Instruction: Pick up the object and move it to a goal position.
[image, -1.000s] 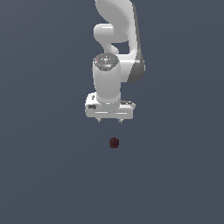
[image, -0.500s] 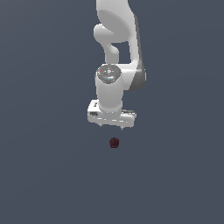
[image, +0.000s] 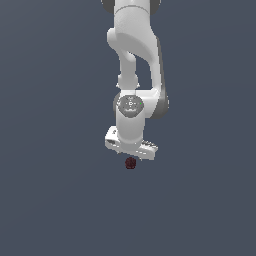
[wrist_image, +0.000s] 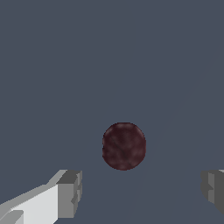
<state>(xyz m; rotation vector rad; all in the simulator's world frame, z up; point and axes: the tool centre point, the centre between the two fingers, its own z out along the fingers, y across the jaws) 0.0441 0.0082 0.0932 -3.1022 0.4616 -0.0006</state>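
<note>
Object: the maroon ball (image: 130, 163) is a tiny, dark red sphere with a mottled skin, much smaller than the gripper.
Object position: it lies on the plain grey-blue surface (image: 55, 200), roughly in the middle of the exterior view and a little below centre.
Object in the wrist view: the ball (wrist_image: 124, 145) shows large and round, and it sits between the two fingertips as seen by the wrist camera, clear of both.
Gripper: the white gripper (image: 129, 154) hangs directly above the ball, its body pointing down at the surface.
Gripper state: the jaws are spread wide apart and grip nothing; in the wrist view one grey fingertip (wrist_image: 70, 193) shows on one side of the ball and the other fingertip (wrist_image: 213, 189) is cut off by the picture's edge on the far side.
Gap to the ball: in the exterior view the underside of the gripper comes just above the ball; whether anything touches it I cannot tell from that view, and the wrist view shows bare surface between each fingertip and the ball.
Arm: the white Panda arm (image: 134, 65) comes down from the top edge of the exterior view, bends at a rounded joint with a grey disc on it, and ends in the wrist block that carries the gripper.
Surface: uniform dark grey-blue, with no markings visible in either view.
</note>
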